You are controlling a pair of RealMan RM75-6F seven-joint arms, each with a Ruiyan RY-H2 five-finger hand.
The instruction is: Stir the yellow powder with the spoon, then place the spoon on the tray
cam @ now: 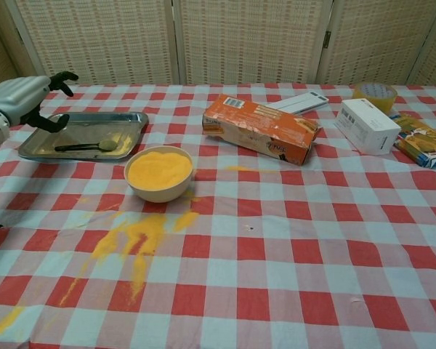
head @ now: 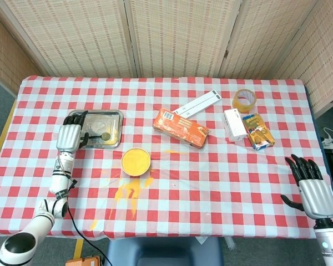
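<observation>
Lying in the tray (cam: 29,150), the spoon (cam: 87,146) rests flat with its bowl toward the right end and its dark handle pointing left, a dusting of yellow on the metal beside it; the tray sits on the checked worktop (cam: 291,240) near the far-left corner, seen from the chest camera; the left hand (cam: 25,98) hangs just above the tray's left end, fingers spread and holding nothing, clear of the spoon; in the head view that same hand (head: 70,134) overlaps the tray's left edge (head: 114,113), with the spoon (head: 99,136) just to its right; the bowl (cam: 160,174) of yellow powder stands just beside the tray's near-right corner, apart from it; spilled powder (cam: 134,240) streaks the cloth in front of the bowl, with a smaller smear right of it; the right hand (head: 311,185) shows only in the head view, at the worktop's right edge, fingers apart and empty, well away from everything; an orange box (cam: 260,129) lies near the middle, a white strip (cam: 299,102) behind it; further right are a white box (cam: 368,125), a tape roll (cam: 375,94) and a yellow and blue packet (cam: 424,147).
</observation>
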